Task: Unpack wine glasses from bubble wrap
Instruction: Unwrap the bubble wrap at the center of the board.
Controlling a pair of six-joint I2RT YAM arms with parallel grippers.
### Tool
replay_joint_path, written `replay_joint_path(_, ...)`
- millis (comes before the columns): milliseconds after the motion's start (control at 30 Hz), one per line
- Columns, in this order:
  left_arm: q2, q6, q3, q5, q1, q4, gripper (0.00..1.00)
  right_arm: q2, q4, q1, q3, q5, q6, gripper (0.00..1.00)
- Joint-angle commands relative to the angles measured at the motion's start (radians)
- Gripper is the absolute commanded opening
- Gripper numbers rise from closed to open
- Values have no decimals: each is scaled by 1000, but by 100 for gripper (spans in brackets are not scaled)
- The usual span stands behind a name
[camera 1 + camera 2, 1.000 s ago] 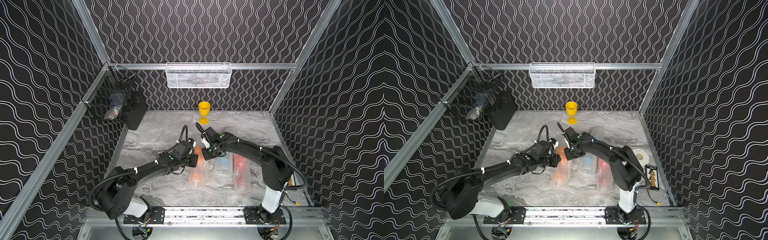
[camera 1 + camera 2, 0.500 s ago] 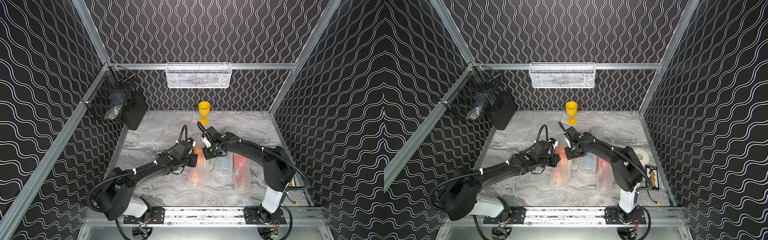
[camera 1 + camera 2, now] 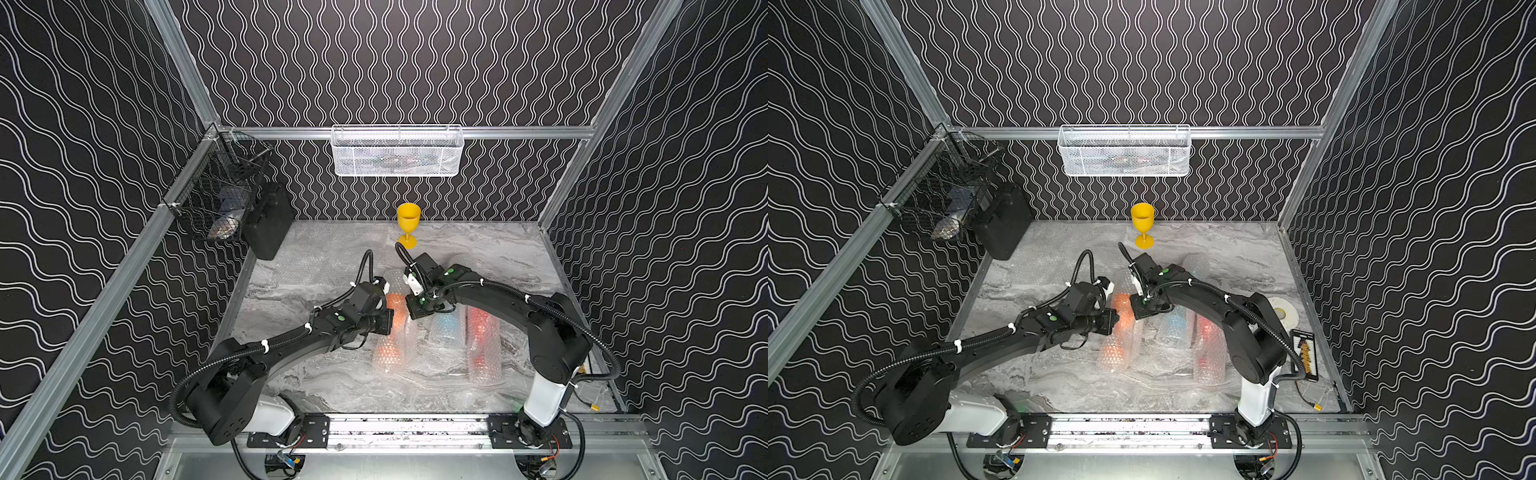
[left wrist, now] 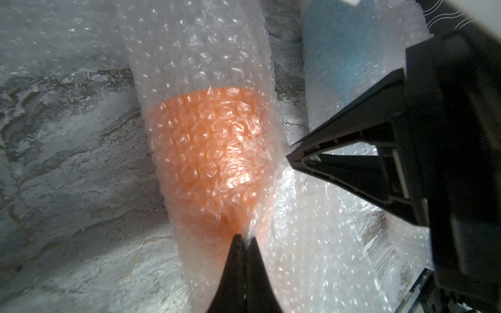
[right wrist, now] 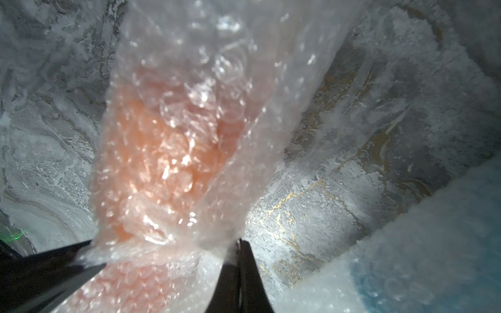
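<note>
Left gripper (image 4: 244, 241): I have it clamped on bubble wrap (image 4: 206, 48) round the orange glass (image 4: 208, 151).
Right gripper (image 5: 238, 245): pinching the opposite edge, probably to peel it open.
Position: wrapped, lying on the table (image 3: 282, 299).

A robot test cell of the lab kind, not a lived-in room. Boxed in on three sides by black panels (image 3: 374, 62) printed with white wavy lines, held in bare aluminium framing (image 3: 519, 132). Floored with a grey marble-look tabletop (image 3: 498, 257). Along the near edge, a metal mounting rail (image 3: 407, 428) with one black arm (image 3: 282, 353) bolted at the left end and another (image 3: 498, 295) at the right, exposed wiring (image 3: 286, 461) just nearer. Hung from the framing: a white mesh basket (image 3: 397, 151) on the far rail, a black wire basket (image 3: 216, 195) on the left. Propped in the far left corner, a black case (image 3: 268, 224). At the right edge in a top view, a white roll (image 3: 1283, 318) and a small black card (image 3: 1304, 353) of orange parts.
</note>
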Motion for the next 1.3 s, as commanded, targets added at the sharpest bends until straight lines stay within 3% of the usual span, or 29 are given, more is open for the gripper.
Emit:
replay_joint_path(0,-16,18,-6,-44,1,-39,3,-9,-15,-7,-3,35,8,5)
replay_joint_path(1267,-56,9,-44,-78,2,-43,0,-39,16,-41,-39,8,11,4)
